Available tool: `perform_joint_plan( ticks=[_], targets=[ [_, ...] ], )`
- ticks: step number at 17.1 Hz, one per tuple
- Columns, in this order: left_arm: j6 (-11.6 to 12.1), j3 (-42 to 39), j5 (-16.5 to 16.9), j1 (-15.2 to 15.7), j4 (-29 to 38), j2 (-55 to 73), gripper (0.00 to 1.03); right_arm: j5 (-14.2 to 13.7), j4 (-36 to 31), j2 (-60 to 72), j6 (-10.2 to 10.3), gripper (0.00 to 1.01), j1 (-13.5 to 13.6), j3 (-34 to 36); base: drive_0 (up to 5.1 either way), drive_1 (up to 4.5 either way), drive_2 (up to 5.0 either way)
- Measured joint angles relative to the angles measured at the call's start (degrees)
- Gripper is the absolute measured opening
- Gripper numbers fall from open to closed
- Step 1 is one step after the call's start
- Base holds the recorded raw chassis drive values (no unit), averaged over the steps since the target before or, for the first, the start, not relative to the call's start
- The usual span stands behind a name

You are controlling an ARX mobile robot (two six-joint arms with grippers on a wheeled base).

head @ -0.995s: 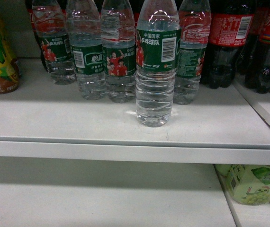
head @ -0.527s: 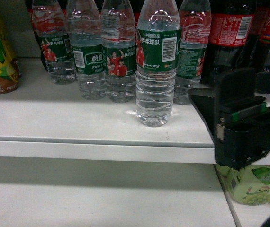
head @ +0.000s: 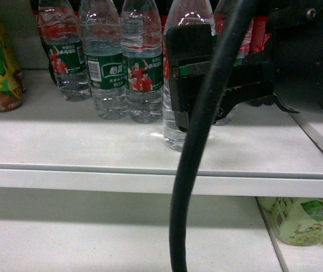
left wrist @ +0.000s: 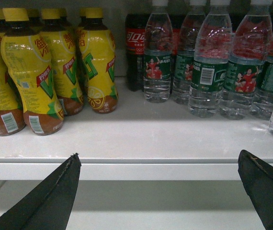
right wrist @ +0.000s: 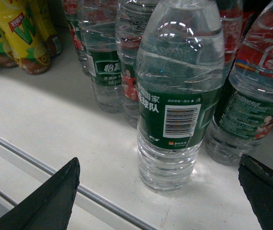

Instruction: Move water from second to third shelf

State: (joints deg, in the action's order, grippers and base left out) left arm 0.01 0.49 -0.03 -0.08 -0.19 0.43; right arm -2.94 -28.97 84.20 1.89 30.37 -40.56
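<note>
Standing upright near the front edge of the white shelf (head: 65, 141), the water (right wrist: 177, 96) sits a bit ahead of the row of matching water bottles (head: 107, 68) behind it. In the head view it's centre frame, mostly blocked by the right gripper (head: 198, 79), which hangs right in front of it with a thick black cable (head: 198, 147) curving down the middle of the frame. From the right wrist view the bottle is dead centre, barcode facing the camera, and the two dark fingertips (right wrist: 45, 201) sit at the lower corners, spread wide with nothing held and not touching the bottle. Cola bottles with red labels (right wrist: 266, 33) are at the upper right behind.

Left gripper (left wrist: 160, 191) is also spread wide and holding nothing, its tips in the lower corners of its wrist view. That view shows yellow tea bottles (left wrist: 31, 72) at the left of the shelf and the water row at the right.
</note>
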Motion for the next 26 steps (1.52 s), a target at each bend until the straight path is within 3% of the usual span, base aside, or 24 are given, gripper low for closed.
perform_joint_plan(
  ticks=[10,19,26],
  targets=[
    [0.0,0.02,0.0,0.0,0.0,0.0,0.98,-1.4,1.9,6.16,0.63,0.98,0.79,-6.29,0.0,0.0,0.0],
    [0.0,0.0,0.0,0.0,0.0,0.0,0.98,-4.92,3.19,13.0,0.68,0.98,0.77,-14.34,0.0,0.0,0.0],
    [0.0,0.0,0.0,0.0,0.0,0.0,0.98,-7.37,4.92,17.35,2.14,0.98,1.55,-19.02,0.0,0.0,0.0]
  ],
)
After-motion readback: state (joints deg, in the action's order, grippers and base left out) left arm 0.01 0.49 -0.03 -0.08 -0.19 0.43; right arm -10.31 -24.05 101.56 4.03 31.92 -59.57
